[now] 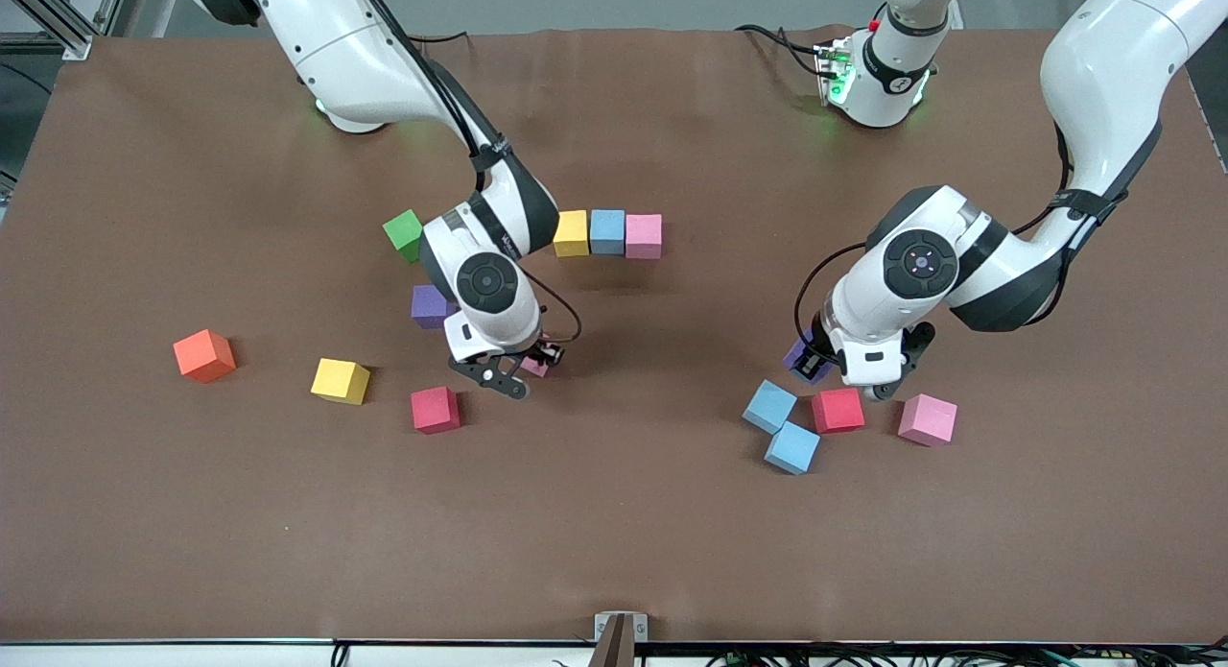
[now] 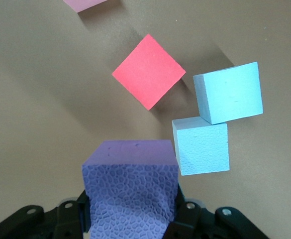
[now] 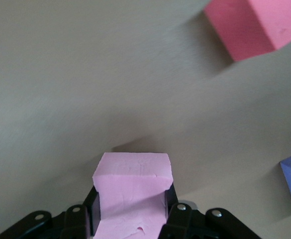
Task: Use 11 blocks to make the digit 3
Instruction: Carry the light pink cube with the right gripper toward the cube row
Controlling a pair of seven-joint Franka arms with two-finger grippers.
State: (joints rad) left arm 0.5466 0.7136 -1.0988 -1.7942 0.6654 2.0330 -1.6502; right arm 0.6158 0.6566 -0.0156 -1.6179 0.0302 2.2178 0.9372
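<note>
Blocks (image 1: 606, 233) scattered on brown table (image 1: 192, 513) (matte) — left end effector (image 2: 130, 219) clamping purple cube (image 2: 130, 194), right end effector (image 3: 130, 219) pink cube (image 3: 131, 194).

A brown table cover (image 1: 614, 552) is spread over the whole work surface, and everything else is placed relative to it. A green cube (image 1: 404, 234) is seen resting on the cover, toward the right arm's end of the table and in the half farther from the front camera. An orange cube (image 1: 203, 355) is set on the cover too, closer still to the right arm's end and nearer to the front camera than the green cube. A small grey bracket (image 1: 621, 627) is fixed at the cover's nearest edge, midway along it.
</note>
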